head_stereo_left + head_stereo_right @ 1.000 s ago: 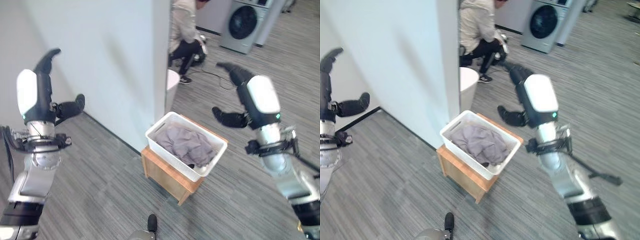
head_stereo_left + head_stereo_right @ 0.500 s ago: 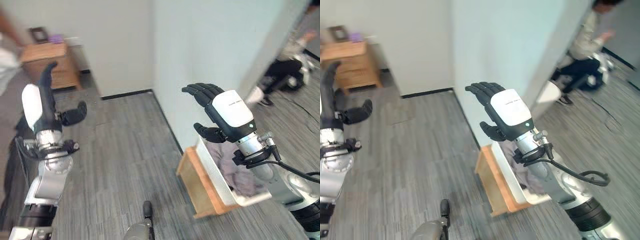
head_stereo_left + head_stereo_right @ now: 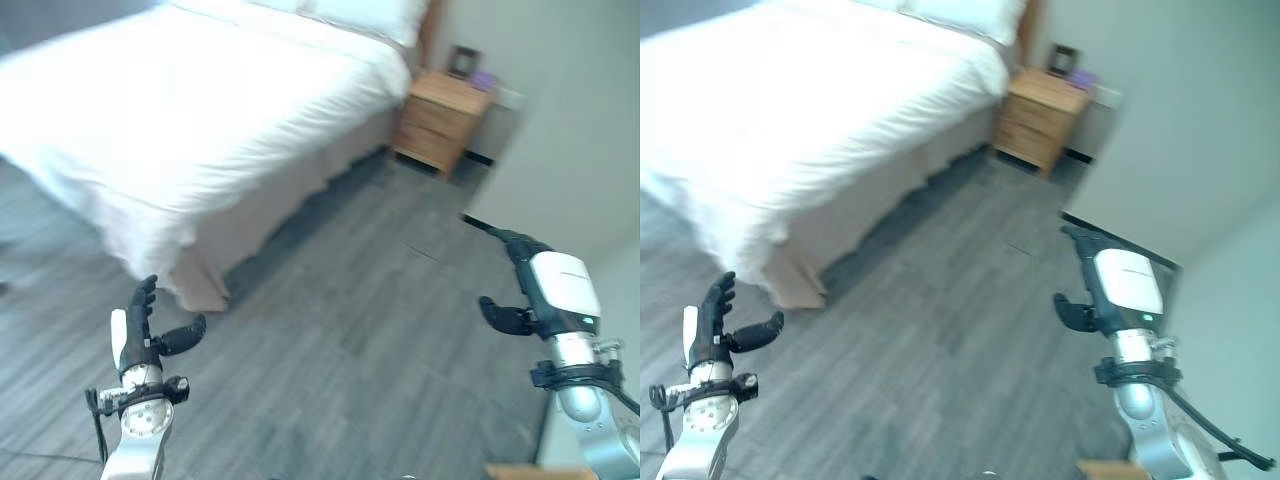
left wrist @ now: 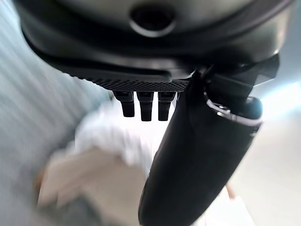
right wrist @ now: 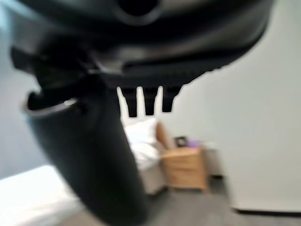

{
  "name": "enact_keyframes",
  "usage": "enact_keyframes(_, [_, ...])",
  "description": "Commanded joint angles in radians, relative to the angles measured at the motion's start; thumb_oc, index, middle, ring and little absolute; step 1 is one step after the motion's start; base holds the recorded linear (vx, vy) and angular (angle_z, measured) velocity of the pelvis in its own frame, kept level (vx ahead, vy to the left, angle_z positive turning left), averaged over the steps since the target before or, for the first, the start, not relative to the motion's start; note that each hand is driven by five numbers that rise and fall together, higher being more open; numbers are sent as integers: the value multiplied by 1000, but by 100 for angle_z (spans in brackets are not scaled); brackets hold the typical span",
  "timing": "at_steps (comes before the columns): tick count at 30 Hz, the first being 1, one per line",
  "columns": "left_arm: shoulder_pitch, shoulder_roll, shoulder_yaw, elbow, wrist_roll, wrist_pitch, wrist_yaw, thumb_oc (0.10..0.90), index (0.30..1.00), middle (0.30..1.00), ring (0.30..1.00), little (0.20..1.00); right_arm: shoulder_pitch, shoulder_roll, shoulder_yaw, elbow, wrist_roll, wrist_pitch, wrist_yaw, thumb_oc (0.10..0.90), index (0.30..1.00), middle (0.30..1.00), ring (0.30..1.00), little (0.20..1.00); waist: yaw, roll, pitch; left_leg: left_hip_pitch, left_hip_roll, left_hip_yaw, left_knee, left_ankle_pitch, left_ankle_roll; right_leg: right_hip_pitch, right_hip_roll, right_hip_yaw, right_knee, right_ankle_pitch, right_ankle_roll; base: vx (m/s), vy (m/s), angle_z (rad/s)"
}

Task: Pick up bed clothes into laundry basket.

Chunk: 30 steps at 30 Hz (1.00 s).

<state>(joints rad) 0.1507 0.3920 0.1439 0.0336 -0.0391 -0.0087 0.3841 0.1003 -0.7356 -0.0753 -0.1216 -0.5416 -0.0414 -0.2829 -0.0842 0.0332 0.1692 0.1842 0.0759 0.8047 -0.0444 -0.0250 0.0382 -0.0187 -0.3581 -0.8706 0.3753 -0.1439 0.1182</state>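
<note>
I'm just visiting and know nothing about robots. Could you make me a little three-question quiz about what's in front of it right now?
1. True or false: the left hand is holding a piece of clothing.
2. What stands beside the head of the bed? A) a washing machine B) a wooden nightstand C) a chair
3. Fill in: the bed's covering is ____ in colour.

Key
1. False: both the left hand and the right hand are raised over the grey floor with fingers straight, holding nothing.
2. B; small items sit on top of it.
3. White.
</note>
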Motion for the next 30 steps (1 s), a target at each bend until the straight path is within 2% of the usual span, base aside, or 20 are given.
enact_keyframes(1, [-121, 145, -35, -136, 1, -160, -7, 800, 900, 900, 900, 900, -139, 65, -8, 29, 8, -23, -79, 800, 900, 900, 900, 900, -39, -98, -45, 71, 84, -46, -37, -125, -44, -12, 69, 129, -127, 143, 44, -87, 104, 150])
enact_keyframes(2, [-156, 166, -61, -142, -13, -172, -10, 800, 900, 900, 900, 900, -145, 72, -1, 30, 9, -21, -86, 800, 900, 900, 900, 900, -73, -94, -31, 69, 102, -112, -42, -126, -47, -65, 89, 317, -52, 113, 87, -23, -3, 113])
enact_keyframes(3, [-159, 168, -61, -140, -14, -172, -9, 800, 900, 900, 900, 900, -146, 72, -2, 31, 9, -22, -86, 800, 900, 900, 900, 900, -70, -96, -31, 68, 101, -109, -42, -124, -48, -70, 87, 319, -47, 110, 85, -39, -44, 128])
enact_keyframes(5, [-202, 193, -83, -142, -23, -189, -12, 800, 900, 900, 900, 900, -133, 84, -8, 20, 24, -25, -91, 800, 900, 900, 900, 900, -83, -101, -37, 51, 115, -173, -43, -125, -54, -67, 106, 471, -56, 68, 62, -40, -157, 139])
enact_keyframes(6, [-253, 224, -96, -156, -30, -208, -18, 800, 900, 900, 900, 900, -121, 90, -28, 15, 39, -25, -97, 800, 900, 900, 900, 900, -79, -107, -42, 24, 128, -234, -43, -111, -61, -33, 83, 573, -86, 76, 50, -53, -198, 99])
enact_keyframes(7, [-257, 226, -99, -155, -30, -208, -17, 800, 900, 900, 900, 900, -121, 92, -32, 15, 39, -26, -97, 800, 900, 900, 900, 900, -78, -110, -41, 23, 127, -236, -43, -110, -60, -32, 82, 571, -88, 77, 50, -78, -255, 61])
enact_keyframes(9, [-296, 235, -108, -167, -47, -221, -16, 800, 900, 900, 900, 900, -104, 103, -51, 3, 45, -24, -98, 800, 900, 900, 900, 900, -82, -122, -51, -15, 139, -285, -43, -71, -69, -2, 86, 684, -136, 109, 41, -104, -254, 66])
enact_keyframes(11, [-322, 228, -107, -196, -78, -237, -8, 800, 900, 900, 900, 900, -87, 111, -68, -21, 48, -26, -100, 800, 900, 900, 900, 900, -82, -129, -65, -38, 146, -344, -43, -53, -80, 45, 110, 803, -217, 106, 40, -78, -328, 33])
enact_keyframes(12, [-326, 225, -99, -212, -93, -250, -9, 800, 900, 900, 900, 900, -86, 109, -69, -28, 49, -30, -96, 800, 900, 900, 900, 900, -74, -132, -72, -42, 151, -356, -43, -44, -89, 85, 116, 820, -288, 81, 35, -55, -327, 37])
enact_keyframes(14, [-301, 221, -60, -249, -90, -257, 2, 800, 900, 900, 900, 900, -92, 110, -58, -37, 38, -37, -89, 800, 900, 900, 900, 900, -46, -131, -85, -29, 164, -347, -43, -27, -105, 147, 120, 775, -393, 81, 37, -64, -259, 23])
enact_keyframes(15, [-298, 221, -58, -252, -89, -256, 2, 800, 900, 900, 900, 900, -93, 110, -56, -37, 38, -37, -90, 800, 900, 900, 900, 900, -48, -131, -83, -27, 165, -348, -43, -27, -106, 154, 121, 773, -400, 85, 37, -64, -220, -8])
enact_keyframes(17, [-253, 203, -8, -301, -72, -272, 5, 800, 900, 900, 900, 900, -106, 96, -24, -65, 27, -63, -69, 800, 900, 900, 900, 900, -4, -124, -89, -29, 201, -337, -38, 28, -144, 198, 159, 737, -463, 48, 29, -123, -377, -2])
enact_keyframes(19, [-225, 191, 8, -323, -56, -274, 14, 800, 900, 900, 900, 900, -111, 71, -1, -70, 31, -77, -56, 800, 900, 900, 900, 900, 6, -105, -79, -35, 237, -343, -35, 72, -166, 212, 205, 719, -463, 31, 7, -145, -356, 6])
enact_keyframes(22, [-209, 181, 12, -349, -40, -272, 24, 800, 900, 900, 900, 900, -133, 42, 21, -67, 44, -83, -54, 800, 900, 900, 900, 900, 11, -95, -48, -82, 248, -373, 20, 99, -174, 224, 229, 694, -463, 14, -13, -177, -219, 4])
enact_keyframes(24, [-209, 173, 0, -363, -25, -263, 28, 800, 900, 900, 900, 900, -132, 44, 23, -61, 51, -79, -58, 800, 900, 900, 900, 900, -2, -109, -26, -126, 225, -350, 133, 54, -159, 221, 230, 668, -463, 22, -31, -284, -226, 10])
enact_keyframes(26, [-199, 158, -11, -367, -33, -264, 18, 800, 900, 900, 900, 900, -126, 53, 21, -65, 53, -76, -62, 800, 900, 900, 900, 900, -15, -133, -16, -139, 188, -272, 260, -46, -124, 212, 219, 637, -463, 31, -48, -238, -182, 42])
enact_keyframes(27, [-194, 156, -22, -367, -34, -265, 5, 800, 900, 900, 900, 900, -124, 60, 21, -65, 52, -74, -61, 800, 900, 900, 900, 900, -17, -135, -18, -140, 168, -263, 322, -106, -124, 213, 220, 632, -463, 25, -47, -122, -93, 51])
enact_keyframes(28, [-190, 157, -28, -361, -31, -264, -6, 800, 900, 900, 900, 900, -122, 63, 17, -65, 50, -74, -59, 800, 900, 900, 900, 900, -19, -137, -21, -151, 158, -245, 379, -130, -121, 209, 222, 623, -463, 23, -49, -103, -43, 48])
enact_keyframes(29, [-185, 155, -37, -358, -37, -267, -19, 800, 900, 900, 900, 900, -112, 68, 8, -69, 51, -78, -54, 800, 900, 900, 900, 900, -36, -133, -33, -120, 144, -204, 353, -182, -105, 200, 222, 598, -463, 29, -36, -129, 7, 39])
enact_keyframes(30, [-185, 155, -43, -352, -39, -266, -28, 800, 900, 900, 900, 900, -102, 72, -2, -68, 47, -79, -53, 800, 900, 900, 900, 900, -52, -124, -43, -85, 133, -176, 312, -188, -94, 190, 227, 584, -463, 32, -30, -75, 86, 30])
